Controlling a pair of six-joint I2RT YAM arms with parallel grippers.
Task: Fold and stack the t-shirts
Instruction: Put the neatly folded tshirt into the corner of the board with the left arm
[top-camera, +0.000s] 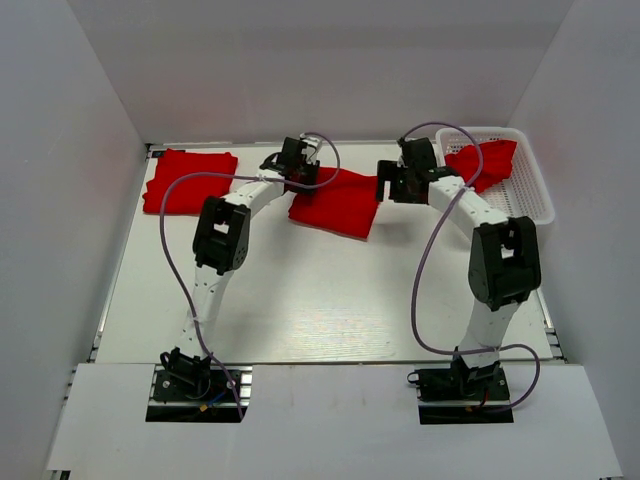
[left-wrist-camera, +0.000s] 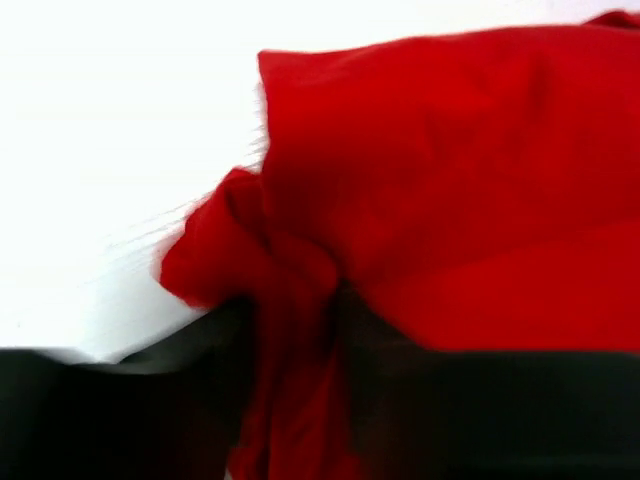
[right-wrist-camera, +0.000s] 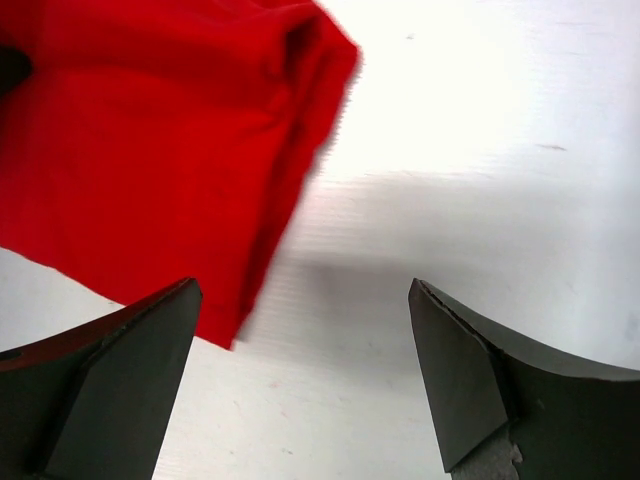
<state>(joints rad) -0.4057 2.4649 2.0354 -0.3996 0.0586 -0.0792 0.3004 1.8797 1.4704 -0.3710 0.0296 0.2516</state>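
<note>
Red middle t-shirt (top-camera: 335, 205): laid partly folded at the far centre of the table (top-camera: 300, 300), between the two grippers. Its far left corner is pulled up into a bunch.

Left gripper (top-camera: 300, 160): set over that bunched corner. In the left wrist view a gathered ridge of red cloth is seen running down between the dark fingers (left-wrist-camera: 120, 420), which are closed on it. The lower part of this view is blurred, so the exact contact is not made out. The rest of the shirt is spread to the right over the white surface.

Right gripper (top-camera: 393, 182): held just beside the right edge of the middle t-shirt. In the right wrist view its fingers (right-wrist-camera: 110, 380) are spread wide apart and nothing is held. Bare table and a corner of the red cloth are seen between them. The folded edge of the red cloth is seen near the left finger, and whether it is touched cannot be told.

Folded t-shirt (top-camera: 190, 180): laid flat as a neat rectangle at the far left corner of the table, well apart from both grippers.

Basket (top-camera: 535, 195): white perforated plastic, placed at the far right edge of the table.

Basket t-shirt (top-camera: 482, 160): red and unfolded, crumpled in the far left part of the basket.
</note>
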